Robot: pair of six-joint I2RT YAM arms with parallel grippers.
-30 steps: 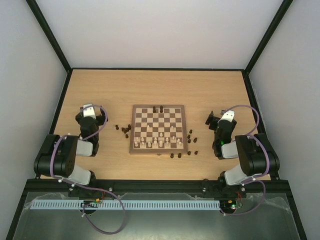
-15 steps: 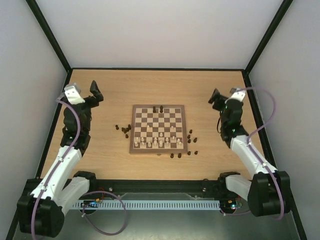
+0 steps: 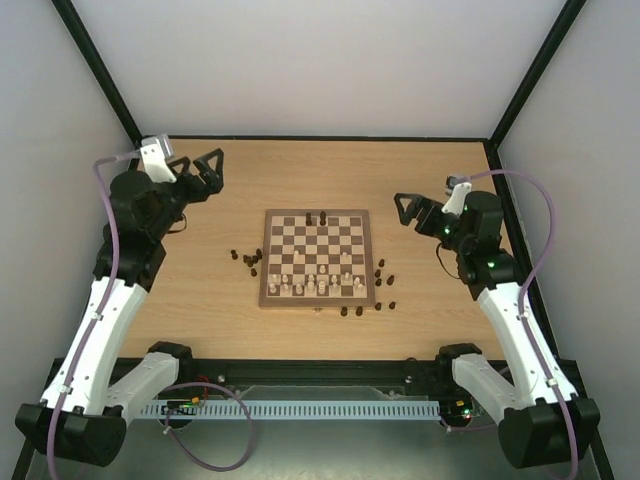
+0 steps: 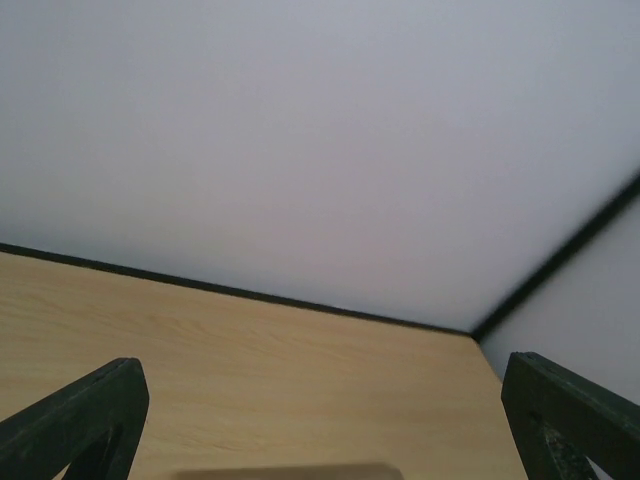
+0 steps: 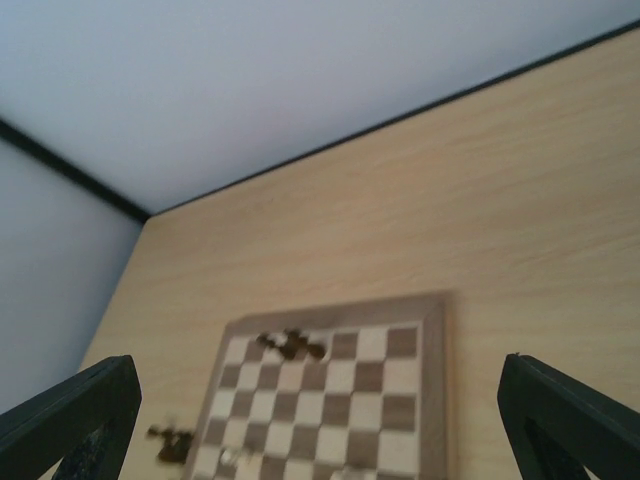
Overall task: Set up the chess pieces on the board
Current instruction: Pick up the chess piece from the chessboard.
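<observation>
The board [image 3: 352, 222] lies in the middle of the table, also seen blurred in the right wrist view [image 5: 400, 370]. Dark chess pieces lie off it in loose groups: left [image 3: 248, 260], right [image 3: 384, 271] and front [image 3: 351, 311]. Two more stand on its far row [image 3: 317, 216] [image 5: 292, 346]. Pale pieces fill its near rows [image 3: 310, 285]. My left gripper [image 3: 205, 170] [image 4: 320, 440] hangs open, raised above the table at the far left. My right gripper [image 3: 404, 212] [image 5: 320, 430] is open too, raised to the right of the board and facing it. Neither holds anything.
The wooden table [image 3: 420, 170] is ringed by a black frame [image 3: 320, 138] with white walls behind and at both sides. Both arm bases sit at the near edge, with a white cable duct [image 3: 300, 409] in front of them.
Both arms have unfolded from their tucked pose and lifted. The left gripper went up and toward the far left; the right gripper rose and turned toward the board. No piece has moved.
</observation>
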